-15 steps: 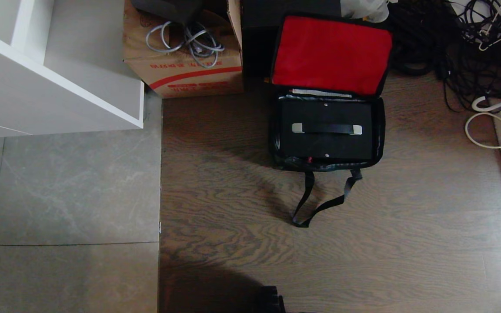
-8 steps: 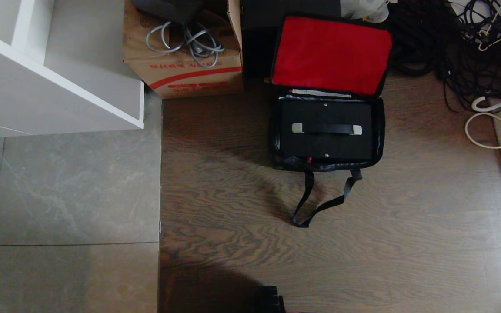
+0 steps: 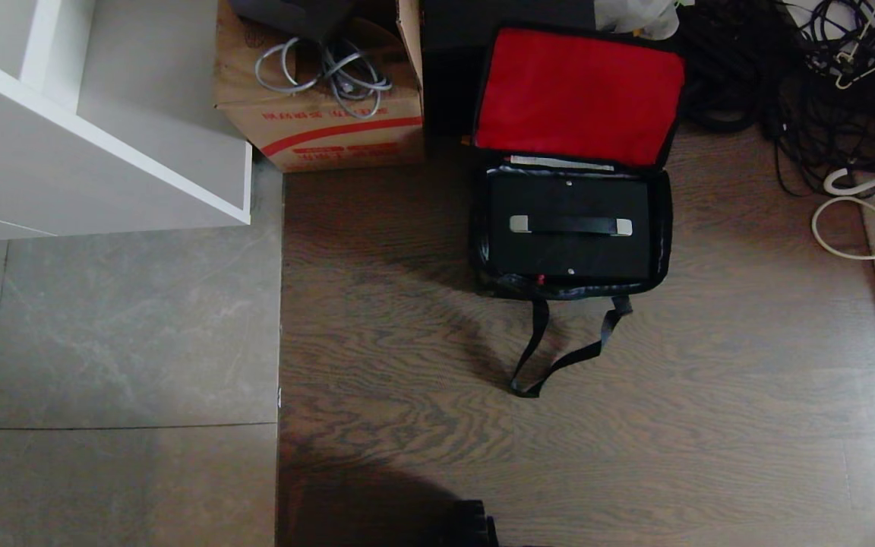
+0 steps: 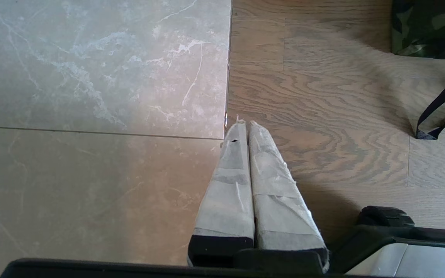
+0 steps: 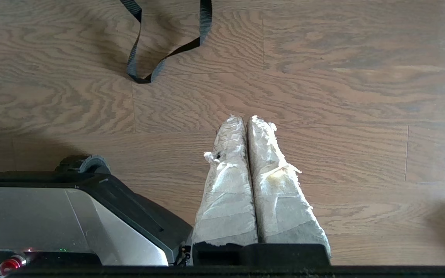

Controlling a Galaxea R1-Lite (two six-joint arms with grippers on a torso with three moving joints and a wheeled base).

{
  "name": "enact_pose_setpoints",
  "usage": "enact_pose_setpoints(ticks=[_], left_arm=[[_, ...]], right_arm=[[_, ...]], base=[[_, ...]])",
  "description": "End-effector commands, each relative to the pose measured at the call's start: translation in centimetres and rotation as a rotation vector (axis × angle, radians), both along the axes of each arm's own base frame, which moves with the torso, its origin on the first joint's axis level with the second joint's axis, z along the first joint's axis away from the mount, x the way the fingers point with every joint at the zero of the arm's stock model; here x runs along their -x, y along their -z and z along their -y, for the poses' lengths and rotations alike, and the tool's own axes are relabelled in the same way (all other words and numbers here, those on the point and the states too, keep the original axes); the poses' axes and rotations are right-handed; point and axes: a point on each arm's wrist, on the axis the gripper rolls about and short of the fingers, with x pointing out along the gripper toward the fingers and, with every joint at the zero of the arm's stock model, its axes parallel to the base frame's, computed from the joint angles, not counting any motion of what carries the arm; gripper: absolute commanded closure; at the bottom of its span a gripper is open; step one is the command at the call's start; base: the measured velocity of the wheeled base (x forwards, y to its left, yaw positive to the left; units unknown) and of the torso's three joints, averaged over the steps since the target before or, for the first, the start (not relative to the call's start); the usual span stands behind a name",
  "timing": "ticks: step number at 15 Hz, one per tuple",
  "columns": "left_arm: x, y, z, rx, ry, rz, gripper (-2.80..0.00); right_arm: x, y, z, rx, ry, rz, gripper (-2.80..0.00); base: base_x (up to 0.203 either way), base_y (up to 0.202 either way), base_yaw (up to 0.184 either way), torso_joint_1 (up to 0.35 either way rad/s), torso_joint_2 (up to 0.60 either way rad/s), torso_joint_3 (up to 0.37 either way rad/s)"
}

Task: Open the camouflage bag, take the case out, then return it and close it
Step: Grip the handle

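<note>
Both claws, left claw (image 4: 244, 123) and right claw (image 5: 247, 119), pressed together (empty) above floor.

Camouflage bag (image 4: 431, 29) wholly in head view

**Print on the cardboard box only, and none of it legible**

The brown cardboard box (image 3: 331, 125) carries a row of red characters above a curved red band on its front face; they are too small to make out; a second red strip lower on the same face holds pale marks, equally unreadable; a pale label strip (image 3: 559, 162) inside the camouflage bag (image 3: 661, 228) shows no legible writing.
</note>
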Motion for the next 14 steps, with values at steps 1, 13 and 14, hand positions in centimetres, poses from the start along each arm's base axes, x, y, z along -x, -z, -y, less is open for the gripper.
enact_pose_setpoints(ticks=[1,13,14], left_arm=[[-0.08,0.29,0.0,0.001,0.0,-0.009,0.0],[-0.08,0.29,0.0,0.001,0.0,-0.009,0.0],[-0.08,0.29,0.0,0.001,0.0,-0.009,0.0]], right_arm=[[-0.05,0.0,0.0,0.0,-0.001,-0.008,0.0],[-0.05,0.0,0.0,0.0,-0.001,-0.008,0.0],[-0.05,0.0,0.0,0.0,0.0,-0.008,0.0]], base=[[0.0,0.0,0.0,0.0,0.0,0.0],[0.0,0.0,0.0,0.0,0.0,0.0],[0.0,0.0,0.0,0.0,0.0,0.0]])
